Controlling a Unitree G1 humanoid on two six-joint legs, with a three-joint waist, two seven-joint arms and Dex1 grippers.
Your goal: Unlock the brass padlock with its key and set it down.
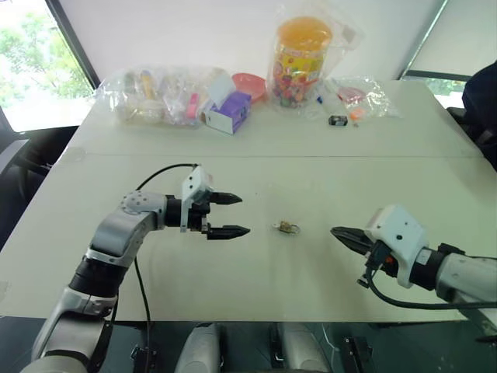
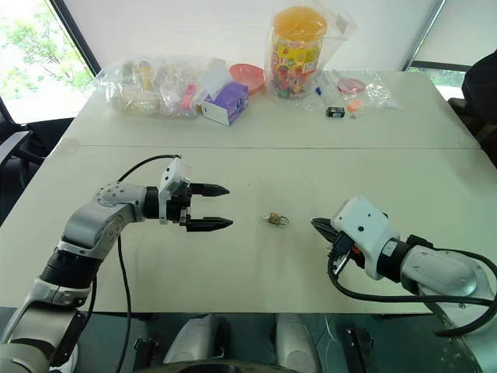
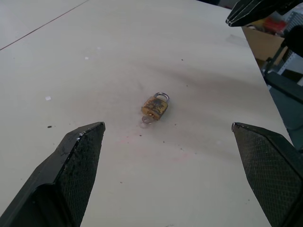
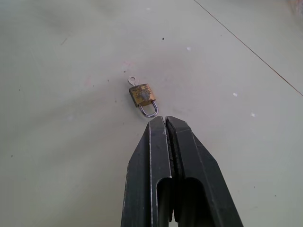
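The tiny brass padlock [image 1: 287, 227] lies on the white tabletop [image 1: 256, 272], between the two pincers. The left pincer [image 1: 230, 215] has its black fingers spread apart and points at it. The right pincer [image 1: 338, 232] is squeezed together. Plastic bags [image 1: 159, 95] sit far back.

You face a wide white table [image 1: 256, 132] with a seam across it, a white wall [image 1: 194, 31] behind, daylight windows [image 1: 31, 62] at both corners.
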